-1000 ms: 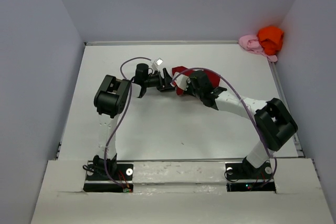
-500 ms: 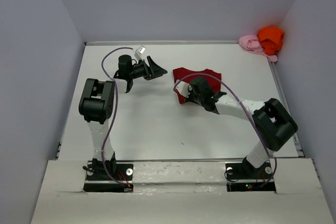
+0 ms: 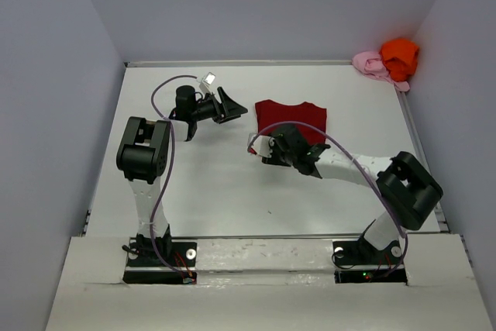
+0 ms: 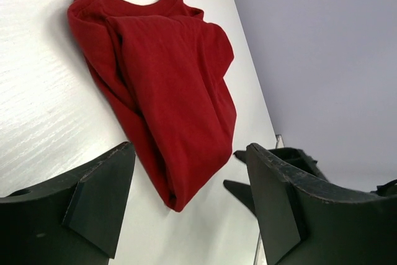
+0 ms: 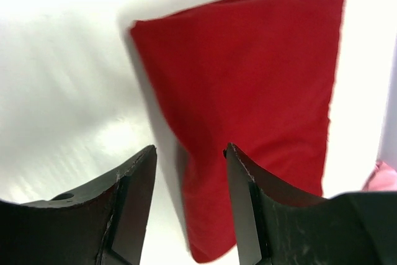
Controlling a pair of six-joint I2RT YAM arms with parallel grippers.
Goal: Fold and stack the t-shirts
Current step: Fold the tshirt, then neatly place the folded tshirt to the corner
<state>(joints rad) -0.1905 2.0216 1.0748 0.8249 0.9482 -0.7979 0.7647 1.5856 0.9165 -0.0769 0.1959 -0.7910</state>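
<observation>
Right gripper [image 5: 190,148]: jaws spread, pinching nothing, hanging at the near-left corner of the folded dark red t-shirt [image 3: 298,116], which lies flat mid-table [image 3: 194,184]. Left gripper [image 3: 231,106]: jaws wide apart, empty, just left of that shirt. Orange t-shirt [image 3: 399,55] and pink t-shirt [image 3: 370,63] lie bunched together in the far right corner, touching.

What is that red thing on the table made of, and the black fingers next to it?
The dark red t-shirt looks like soft, matte woven or knit cloth, possibly cotton: it creases and folds limply over itself with no sheen. The left arm's fingers look like hard matte black plastic, judging by their flat facets and crisp edges, though coated metal can't be ruled out.
</observation>
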